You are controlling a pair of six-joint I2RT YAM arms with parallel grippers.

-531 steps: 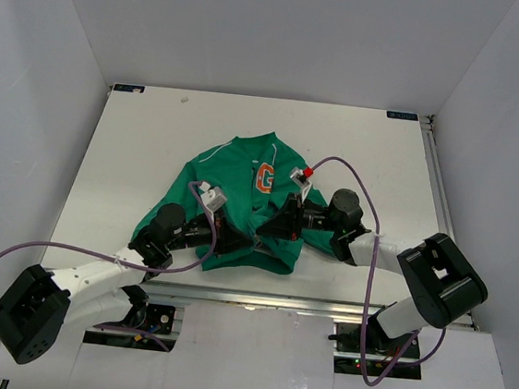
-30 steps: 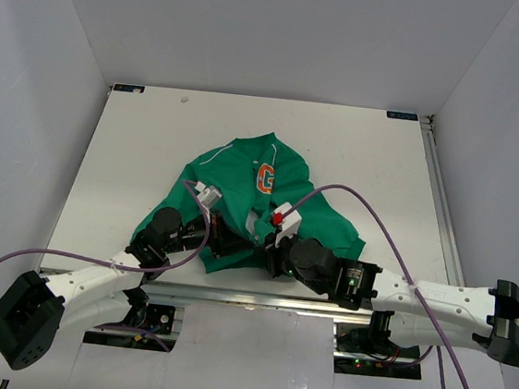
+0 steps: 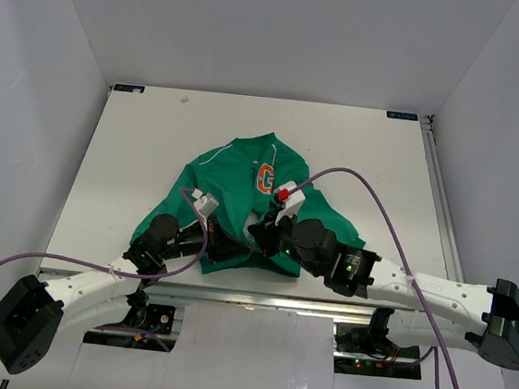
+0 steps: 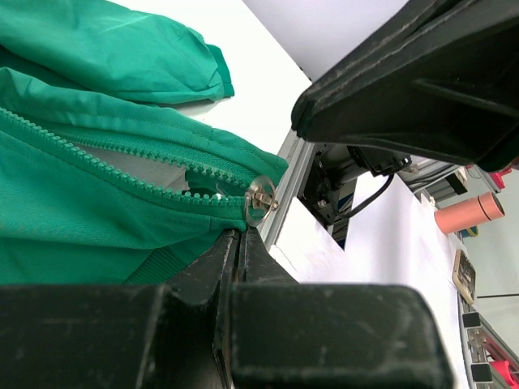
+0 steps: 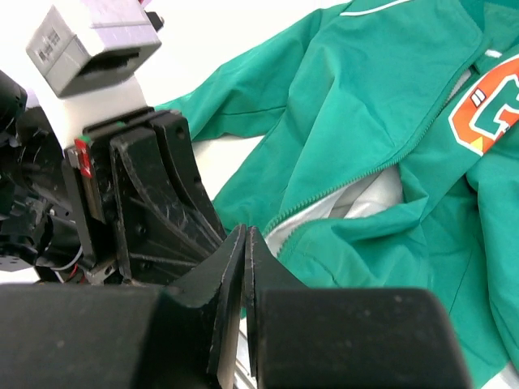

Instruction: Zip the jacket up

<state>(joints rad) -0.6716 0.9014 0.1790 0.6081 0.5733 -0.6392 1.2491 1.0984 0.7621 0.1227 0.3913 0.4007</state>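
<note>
– One jacket (image 3: 233,178): where do we log it?
– We log it spread out on the white table (image 3: 135,144), toward the near edge, orange G emblem (image 3: 265,177) facing up. The zipper (image 5: 381,158) is open, with pale lining (image 5: 361,201) showing between the tooth rows.
– And the grippers?
– We see the left gripper (image 4: 241,237) clamped on the hem right under the zipper's bottom end, beside a round metal piece (image 4: 259,198). The right gripper (image 5: 245,235) is pressed closed just beside the left one, over the hem. We see nothing between its fingers.
</note>
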